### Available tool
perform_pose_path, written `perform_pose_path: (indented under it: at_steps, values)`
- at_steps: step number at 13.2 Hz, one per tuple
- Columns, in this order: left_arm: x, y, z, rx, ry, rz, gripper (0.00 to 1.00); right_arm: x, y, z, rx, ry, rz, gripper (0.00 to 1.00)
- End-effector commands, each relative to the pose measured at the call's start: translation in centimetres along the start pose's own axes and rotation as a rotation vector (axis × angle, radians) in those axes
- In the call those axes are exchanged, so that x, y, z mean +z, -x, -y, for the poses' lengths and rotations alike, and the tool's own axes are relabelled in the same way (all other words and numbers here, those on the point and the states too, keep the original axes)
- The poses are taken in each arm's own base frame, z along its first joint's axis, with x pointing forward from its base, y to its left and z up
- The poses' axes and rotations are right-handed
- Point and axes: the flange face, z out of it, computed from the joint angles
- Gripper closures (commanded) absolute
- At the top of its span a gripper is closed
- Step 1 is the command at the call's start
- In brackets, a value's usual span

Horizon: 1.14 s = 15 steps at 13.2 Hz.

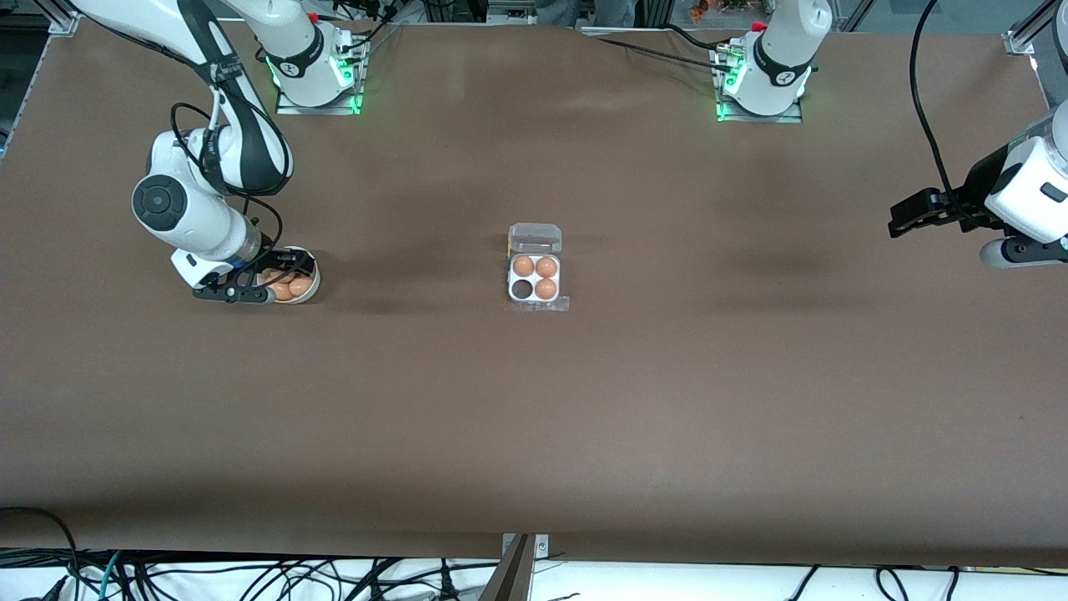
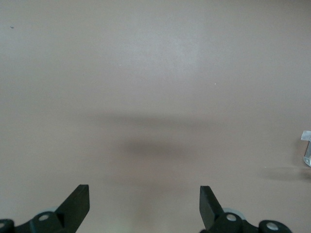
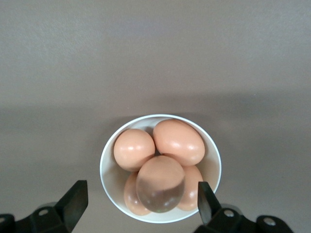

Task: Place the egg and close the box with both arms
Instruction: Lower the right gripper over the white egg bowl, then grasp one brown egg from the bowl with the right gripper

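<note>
Three eggs (image 1: 535, 274) in box (image 1: 535, 298) — one cell free

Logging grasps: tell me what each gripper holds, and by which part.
Nothing. The right gripper hangs open over the bowl of eggs; the left gripper waits open over bare table.

Brown table (image 1: 634, 417) bearing an open box (image 1: 535, 277) mid-table, white bowl (image 1: 310, 282) toward the right arm's end

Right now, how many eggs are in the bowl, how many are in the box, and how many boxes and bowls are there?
Eggs in the white bowl: 5, counting the darker topmost one
Eggs in the clear box: 3, with one cell empty
Boxes: 1, lid open
Bowls: 1
Total: 8 eggs, 10 things altogether
</note>
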Motion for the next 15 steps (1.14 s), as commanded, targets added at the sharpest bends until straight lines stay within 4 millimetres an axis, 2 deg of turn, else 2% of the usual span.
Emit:
perform_pose_path:
  at_steps: [1,7,8,11,13,14,15]
  values:
    - [-0.2,-0.2,0.2,0.012,0.018,0.009,0.00,0.4,0.5,0.0,-0.013,-0.004,0.004,0.00]
    - [-0.4,-0.4,1.4,-0.006,0.022,0.007,0.00,1.5,0.2,-0.6,-0.042,-0.001,0.007,0.01]
    - [-0.4,-0.4,1.3,-0.004,0.022,0.007,0.00,1.6,0.2,-0.6,-0.040,-0.001,0.006,0.05]
    - [-0.4,-0.4,1.3,-0.004,0.022,0.007,0.00,1.6,0.2,-0.6,-0.042,-0.001,0.009,0.42]
    - [-0.4,-0.4,1.3,-0.004,0.022,0.007,0.00,1.7,0.3,-0.6,-0.042,0.000,0.010,0.61]
    - [-0.4,-0.4,1.3,-0.004,0.022,0.007,0.00,1.7,0.3,-0.6,-0.042,0.000,0.010,0.67]
    - [-0.4,-0.4,1.3,-0.004,0.022,0.007,0.00,1.7,0.3,-0.7,-0.040,0.000,0.010,0.70]
